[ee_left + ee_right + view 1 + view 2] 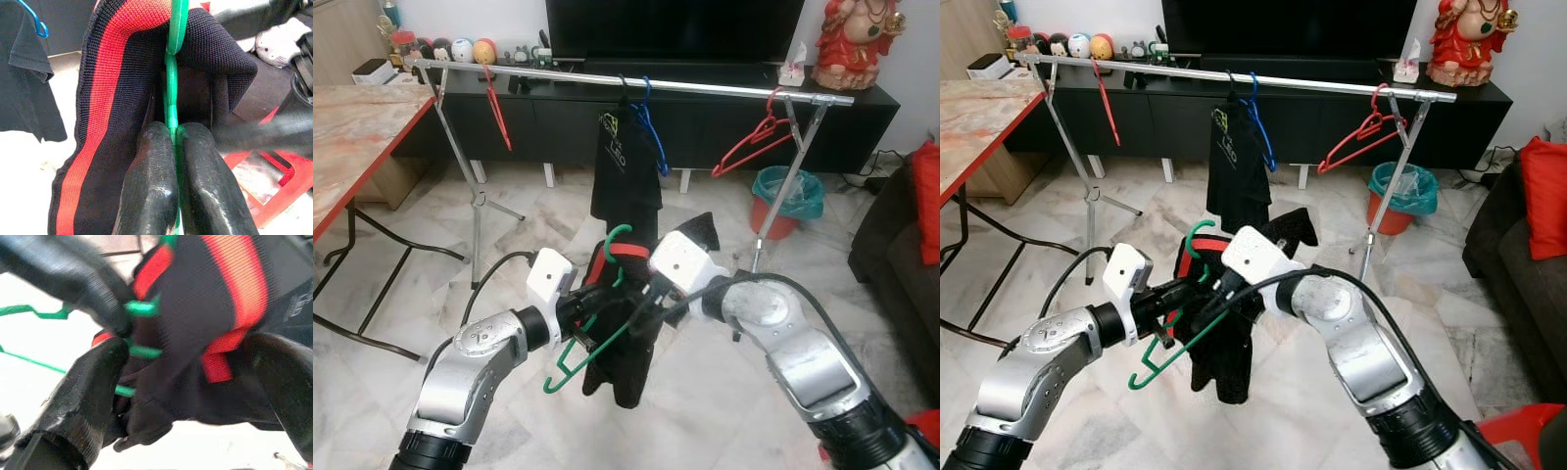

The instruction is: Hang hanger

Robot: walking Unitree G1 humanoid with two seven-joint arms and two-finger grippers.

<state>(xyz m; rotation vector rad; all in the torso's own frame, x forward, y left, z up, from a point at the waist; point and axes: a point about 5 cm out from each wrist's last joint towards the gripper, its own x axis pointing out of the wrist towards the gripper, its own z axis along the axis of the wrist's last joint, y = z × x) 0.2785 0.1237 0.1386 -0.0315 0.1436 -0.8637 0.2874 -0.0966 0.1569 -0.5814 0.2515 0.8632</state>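
A green hanger (618, 234) carries a black garment with red stripes (625, 367) low in front of me. My left gripper (595, 300) is shut on the hanger's green bar, and its two fingertips (156, 142) pinch the bar just below the hook. My right gripper (642, 302) reaches in from the right and is open, with a finger (93, 391) on each side of the garment (195, 308). The silver clothes rail (705, 88) stands farther ahead across the room, well apart from both grippers.
The rail holds a red hanger (497, 113) on the left, a blue hanger with a black shirt (625, 157) in the middle and a red hanger (754, 147) on the right. A marble-topped table (352, 127) is at left. A lined bin (786, 201) and a dark sofa (901, 255) are at right.
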